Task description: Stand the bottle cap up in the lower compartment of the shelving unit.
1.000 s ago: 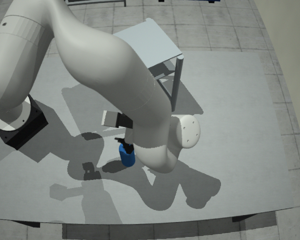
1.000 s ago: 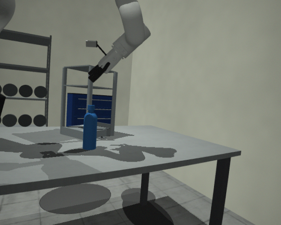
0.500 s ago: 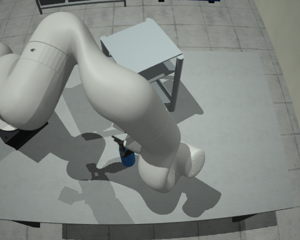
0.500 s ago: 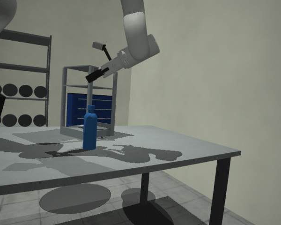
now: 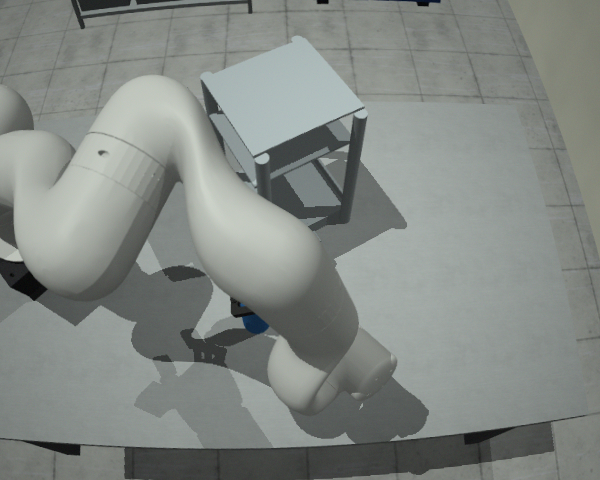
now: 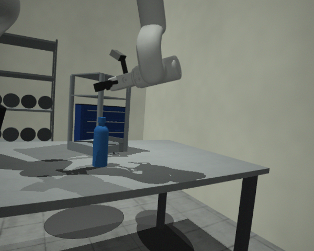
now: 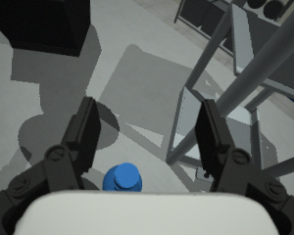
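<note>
The blue bottle (image 6: 100,143) stands cap up on the table (image 6: 194,164), in front of the shelving unit (image 6: 71,107) (image 5: 285,93). In the top view only a blue sliver of the bottle (image 5: 254,323) shows under the arm. My gripper (image 6: 96,87) (image 7: 148,113) is open and empty. It lies nearly level, well above the bottle's cap and pointing left, past the shelving unit. In the wrist view the bottle's cap (image 7: 123,177) shows low between the fingers, nearer the left one. A post of the shelving unit (image 7: 235,90) crosses by the right finger. The lower compartment holds nothing.
The robot's black base (image 5: 16,276) (image 7: 39,22) stands at the table's left. The arm's big links hang over the table's middle. A tall rack (image 6: 24,75) and a blue cabinet (image 6: 82,121) stand off the table behind it. The table's edge (image 6: 178,184) runs along the front.
</note>
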Robot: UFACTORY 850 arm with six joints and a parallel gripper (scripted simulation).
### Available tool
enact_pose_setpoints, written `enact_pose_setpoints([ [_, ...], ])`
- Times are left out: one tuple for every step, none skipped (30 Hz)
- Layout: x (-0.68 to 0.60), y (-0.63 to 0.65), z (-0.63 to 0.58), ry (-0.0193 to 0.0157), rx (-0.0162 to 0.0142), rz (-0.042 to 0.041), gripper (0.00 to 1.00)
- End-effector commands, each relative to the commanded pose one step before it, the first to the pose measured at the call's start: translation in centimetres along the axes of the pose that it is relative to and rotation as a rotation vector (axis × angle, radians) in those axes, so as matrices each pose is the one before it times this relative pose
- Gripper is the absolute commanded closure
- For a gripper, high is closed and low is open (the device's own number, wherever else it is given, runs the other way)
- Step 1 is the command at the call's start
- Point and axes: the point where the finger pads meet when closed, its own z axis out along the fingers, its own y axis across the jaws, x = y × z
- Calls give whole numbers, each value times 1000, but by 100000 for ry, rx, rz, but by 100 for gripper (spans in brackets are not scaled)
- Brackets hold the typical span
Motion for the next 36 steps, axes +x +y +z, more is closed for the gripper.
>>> enact_pose_setpoints([
  [-25, 21, -8, 4502, -4337, 4487, 16],
  [-20, -5, 18, 1266, -1292, 1306, 16],
  [-20, -5, 17, 1218, -1242, 1255, 16],
  [-20, -4, 11, 1173, -1185, 1193, 16],
  [-20, -3, 6, 1127, -1128, 1132, 16],
  [-20, -2, 2, 1080, -1072, 1072, 16],
  [-19, -1, -2, 1033, -1017, 1013, 16],
  [-19, 0, -5, 985, -962, 955, 16],
  [-18, 1, -8, 936, -908, 899, 16],
  [-14, -3, 14, 820, -847, 855, 16],
  [-13, -3, 11, 774, -795, 802, 16],
  [-13, -2, 8, 729, -744, 749, 16],
  [-12, -2, 6, 684, -694, 698, 16],
  [-12, -1, 4, 640, -645, 647, 16],
  [-11, -1, 3, 595, -597, 599, 16],
  [0, 0, 0, 0, 0, 0, 16],
  [0, 0, 0, 0, 0, 0, 16],
  [-10, 0, 1, 551, -550, 551, 16],
  [-9, 0, 0, 508, -505, 505, 16],
  [-9, 0, -1, 465, -461, 460, 16],
  [-8, 0, -1, 424, -418, 417, 16],
  [-7, 0, -2, 383, -377, 376, 16],
  [-7, 0, -2, 344, -337, 336, 16],
  [-6, 0, -2, 306, -299, 298, 16],
  [-5, 0, -2, 270, -263, 262, 16],
  [-5, 0, -2, 235, -228, 228, 16],
  [-4, 0, -2, 202, -196, 195, 16],
  [-3, 0, -2, 171, -166, 165, 16],
  [-3, 0, -1, 142, -138, 137, 16],
  [-2, 0, -1, 116, -112, 111, 16],
  [-2, 0, -1, 91, -88, 88, 16],
  [-1, 0, -1, 70, -67, 67, 16],
  [0, 0, 0, 0, 0, 0, 16],
  [0, 0, 0, 0, 0, 0, 16],
  [-1, 0, -1, 51, -49, 49, 16],
  [-1, 0, 0, 34, -33, 33, 16],
])
